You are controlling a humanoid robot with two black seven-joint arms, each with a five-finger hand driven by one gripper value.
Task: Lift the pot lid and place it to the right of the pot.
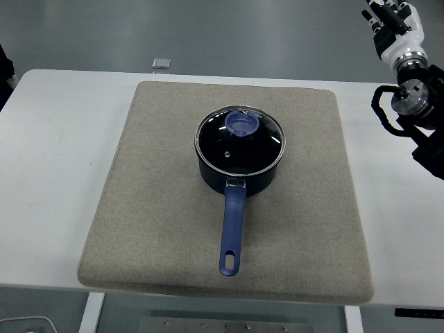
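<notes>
A dark blue pot (239,170) stands in the middle of a grey mat (166,208), its long blue handle (232,229) pointing toward the near edge. A glass lid (262,149) with a steel rim and a round blue knob (242,123) sits flat on the pot. My right hand (393,24) is raised at the top right corner, far from the pot, fingers relaxed and holding nothing. Below it the black right arm (416,111) comes in from the right edge. The left arm is out of view.
The mat covers most of the white table (48,173). A small grey square object (161,63) lies at the table's far edge. A person's dark sleeve (4,69) shows at the far left edge.
</notes>
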